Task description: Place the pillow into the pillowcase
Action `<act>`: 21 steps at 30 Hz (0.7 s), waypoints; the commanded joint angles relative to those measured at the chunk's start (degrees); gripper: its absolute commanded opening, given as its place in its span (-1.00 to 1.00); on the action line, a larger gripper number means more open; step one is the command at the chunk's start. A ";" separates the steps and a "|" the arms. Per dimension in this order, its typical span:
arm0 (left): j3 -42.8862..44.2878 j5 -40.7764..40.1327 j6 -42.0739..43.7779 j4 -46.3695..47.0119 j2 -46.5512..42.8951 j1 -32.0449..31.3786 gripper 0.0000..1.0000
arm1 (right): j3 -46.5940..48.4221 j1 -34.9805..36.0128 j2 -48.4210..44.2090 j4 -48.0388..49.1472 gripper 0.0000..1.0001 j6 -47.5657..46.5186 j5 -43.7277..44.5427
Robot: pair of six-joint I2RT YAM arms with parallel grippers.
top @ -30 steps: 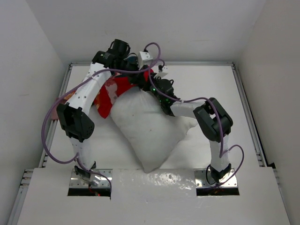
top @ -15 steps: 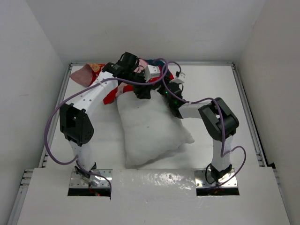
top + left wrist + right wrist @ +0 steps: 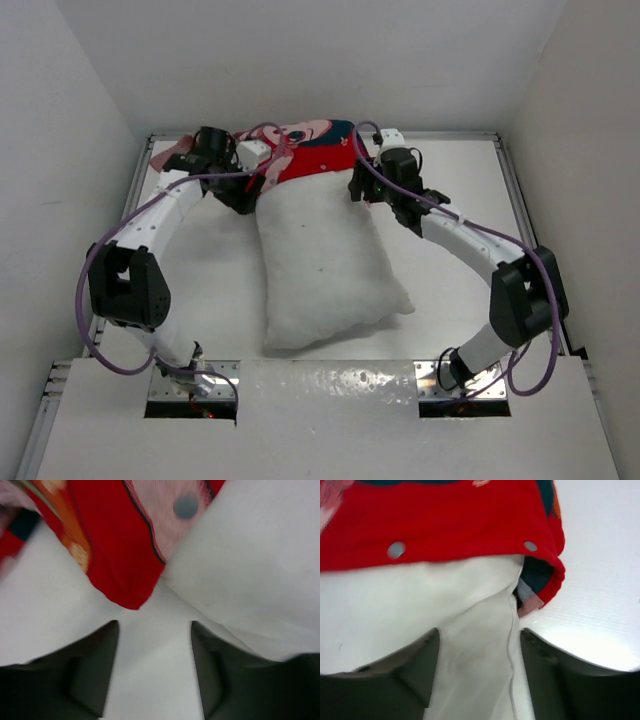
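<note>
While working outward from the left gripper (image 3: 155,680), note fingers (image 3: 85,680) spread wide, nothing held, bare table (image 3: 55,610) beneath, pillowcase (image 3: 115,555) corner just ahead. Find the right gripper (image 3: 477,680) equally wide and empty, straddling the pillow (image 3: 420,610) at the pillowcase mouth. Judge the step as sleeving: only the pillow's far end tucked inside, most lying outside. Next, probably pinch both mouth corners and draw them nearward without bunching.

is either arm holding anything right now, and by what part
Nothing: the left gripper is open beside the pillowcase corner; the right gripper is open over the pillow.
</note>
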 commanded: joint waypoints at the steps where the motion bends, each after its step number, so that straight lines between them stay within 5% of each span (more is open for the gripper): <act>1: -5.88 -6.21 -1.69 5.31 0.74 -1.01 0.30 | 3.24 4.15 -4.22 -10.23 0.43 -9.08 0.59; 3: -7.39 -9.01 -2.21 9.24 1.44 -1.01 0.70 | 5.08 11.67 -4.40 -9.80 0.98 -13.21 4.10; 8: -9.95 -21.40 -4.23 17.88 6.80 -0.39 0.72 | 4.49 21.91 -1.77 0.38 0.98 -18.33 -1.52; 14: -8.27 -13.72 -7.31 25.35 11.29 0.75 0.49 | 7.46 25.70 9.46 -0.21 0.98 -18.07 3.68; 16: -8.89 -11.76 -7.31 27.99 12.69 0.75 0.27 | 8.17 25.79 11.67 -0.39 0.98 -16.93 3.32; 19: -9.06 -10.26 -8.36 29.22 14.45 0.75 -0.79 | 8.96 25.70 15.28 -1.44 0.92 -17.18 4.64; 20: -9.07 -10.26 -8.80 29.22 14.80 0.75 -1.00 | 9.57 25.53 16.42 -1.53 0.54 -18.58 4.12; 21: -8.63 -9.65 -8.72 28.62 14.89 0.84 -1.00 | 9.58 25.35 16.69 -0.23 0.14 -18.85 3.16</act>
